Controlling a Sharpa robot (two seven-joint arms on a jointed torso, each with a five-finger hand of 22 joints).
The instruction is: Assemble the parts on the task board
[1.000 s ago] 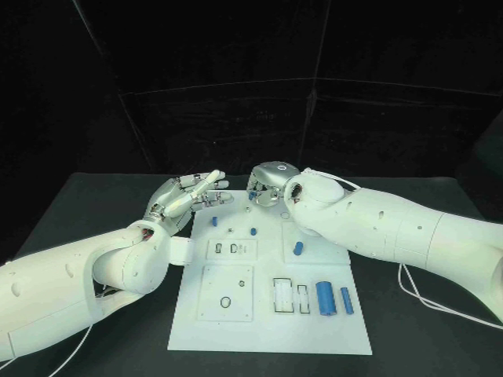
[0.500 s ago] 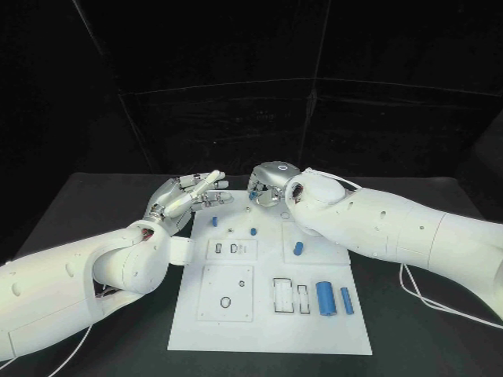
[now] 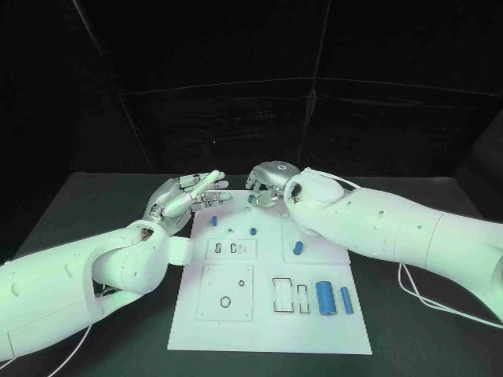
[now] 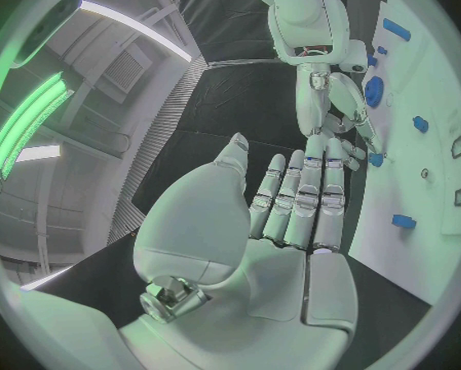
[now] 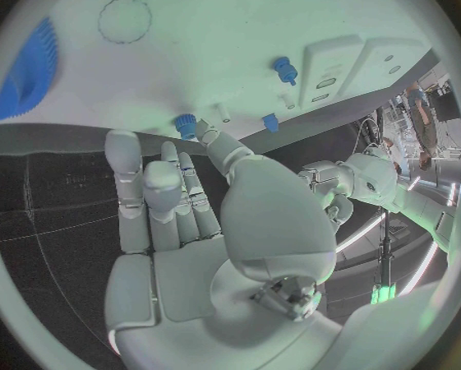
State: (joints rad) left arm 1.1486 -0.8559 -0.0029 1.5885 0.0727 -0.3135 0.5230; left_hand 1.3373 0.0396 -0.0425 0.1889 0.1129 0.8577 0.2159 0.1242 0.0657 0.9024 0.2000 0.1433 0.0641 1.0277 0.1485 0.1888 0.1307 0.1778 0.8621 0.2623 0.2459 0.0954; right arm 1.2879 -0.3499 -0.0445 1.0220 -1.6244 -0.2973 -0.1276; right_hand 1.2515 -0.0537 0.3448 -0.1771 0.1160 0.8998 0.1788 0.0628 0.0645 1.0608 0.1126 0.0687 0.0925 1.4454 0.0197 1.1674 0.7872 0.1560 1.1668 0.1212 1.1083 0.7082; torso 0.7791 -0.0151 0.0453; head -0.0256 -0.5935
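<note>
The left hand (image 3: 186, 195) hangs at the far left corner of the task board (image 3: 268, 330), fingers (image 4: 311, 191) straight, together and empty — open. Across from it the right hand (image 3: 269, 185) hovers over the far edge with its fingers curled downward; the right wrist view shows nothing between them, though whether a fingertip touches a part I cannot tell.

Just off the fingertips of both hands sits a small blue gear-like part (image 5: 185, 125) on the white plate, with a short blue peg (image 3: 214, 221) and another (image 3: 253, 231) a little nearer the robot. Further from the hands, past the rectangular sockets, two blue cylinders (image 3: 325, 298) lie side by side near the close edge, long axes running from the robot toward the far edge. A slanted blue piece (image 3: 299, 249) lies nearer the hands, its axis tipped slightly off that line.

These parts look like hard, light plastic — stiff and probably smooth, so prone to rolling or slipping. I would pinch each cylinder across its middle, and the gear by its rim. The board rests on the black surface (image 3: 104, 204).
</note>
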